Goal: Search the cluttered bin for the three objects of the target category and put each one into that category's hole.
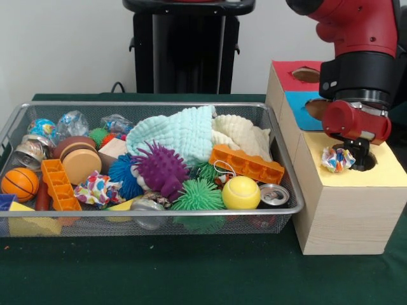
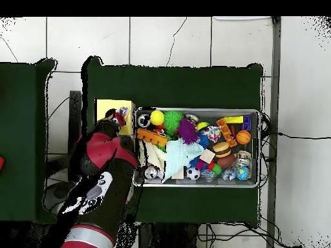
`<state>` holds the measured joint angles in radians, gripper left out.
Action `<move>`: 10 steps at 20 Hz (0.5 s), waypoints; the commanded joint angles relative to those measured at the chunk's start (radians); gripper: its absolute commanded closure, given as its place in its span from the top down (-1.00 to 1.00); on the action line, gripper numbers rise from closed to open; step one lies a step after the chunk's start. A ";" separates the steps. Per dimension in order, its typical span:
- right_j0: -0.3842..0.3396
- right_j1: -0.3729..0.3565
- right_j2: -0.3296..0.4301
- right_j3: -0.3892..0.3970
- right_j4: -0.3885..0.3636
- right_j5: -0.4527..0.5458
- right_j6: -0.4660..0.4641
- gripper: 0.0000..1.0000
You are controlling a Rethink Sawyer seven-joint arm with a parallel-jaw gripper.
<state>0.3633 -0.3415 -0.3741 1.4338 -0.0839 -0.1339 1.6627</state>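
Observation:
A crumpled multicoloured paper ball (image 1: 337, 159) rests on the yellow top (image 1: 381, 175) of the wooden box, at the left rim of its round hole (image 1: 365, 164). My gripper (image 1: 357, 154) hangs right over that hole, touching or nearly touching the ball's right side; I cannot see whether it holds the ball. A similar crumpled paper ball (image 1: 98, 189) lies in the wire bin (image 1: 280, 136) at the front left. From overhead, my gripper (image 2: 115, 120) sits over the yellow box top (image 2: 111, 106), left of the bin (image 2: 260, 148).
The box also has a blue section (image 1: 304, 101) and a red section (image 1: 287, 71), each with a hole. The bin holds an orange brick (image 1: 247, 163), yellow ball (image 1: 241, 192), can (image 1: 274, 194), spiky balls (image 1: 160, 168), cloths (image 1: 181, 130), a basketball (image 1: 20, 183).

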 commanded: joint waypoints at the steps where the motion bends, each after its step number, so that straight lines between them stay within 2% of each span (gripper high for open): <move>1: -0.101 0.147 0.097 0.120 -0.029 -0.049 0.183 1.00; 10: -0.123 0.133 0.122 0.119 -0.036 -0.036 0.161 1.00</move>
<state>0.3426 -0.3532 -0.3490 1.4584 -0.0844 -0.1764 1.6629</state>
